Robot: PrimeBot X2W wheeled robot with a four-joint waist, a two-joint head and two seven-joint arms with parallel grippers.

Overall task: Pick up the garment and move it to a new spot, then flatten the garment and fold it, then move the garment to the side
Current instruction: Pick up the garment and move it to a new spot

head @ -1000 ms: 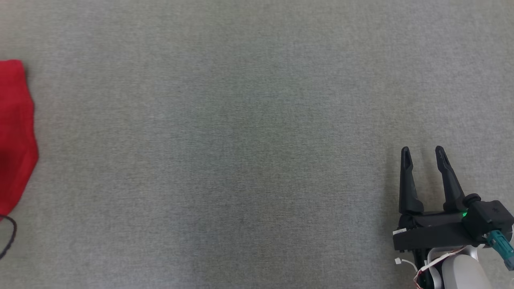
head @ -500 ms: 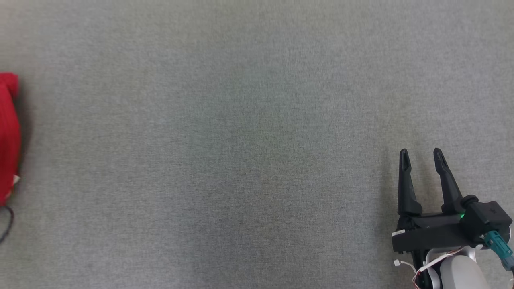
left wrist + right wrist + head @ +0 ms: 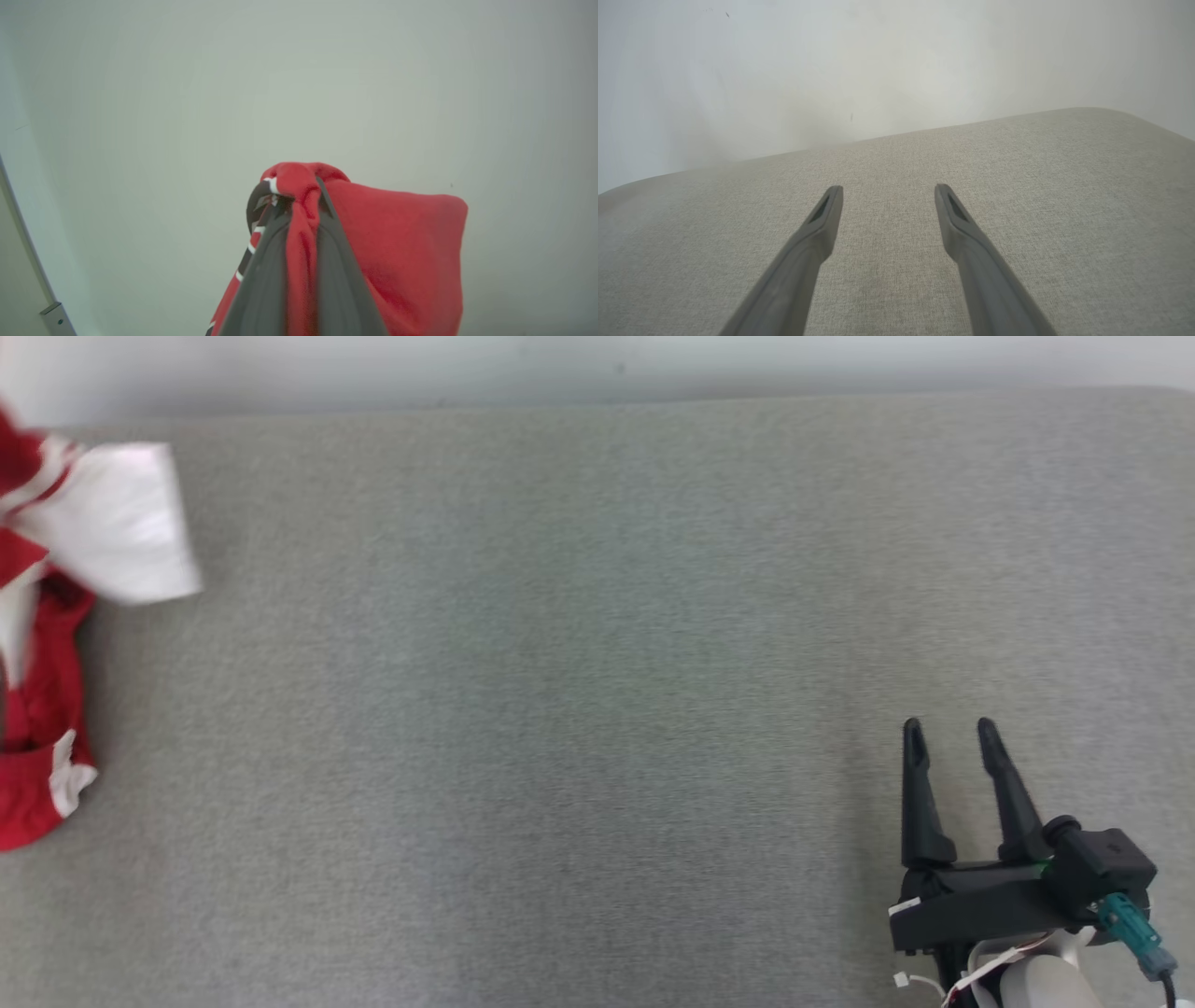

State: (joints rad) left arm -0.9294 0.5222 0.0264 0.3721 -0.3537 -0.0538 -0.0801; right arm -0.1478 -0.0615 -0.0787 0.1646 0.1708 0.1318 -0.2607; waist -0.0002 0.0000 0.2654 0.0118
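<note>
One fold of the soft, probably light garment [image 3: 397, 242] sits clamped in the left gripper [image 3: 301, 200] jaws; the right gripper [image 3: 948, 728] jaws stand wide, free to take a hem.

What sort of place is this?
Probably a bare test room or workshop, not a home: a wide grey fabric-covered surface, a plain pale wall behind it, and one red-and-white garment.
</note>
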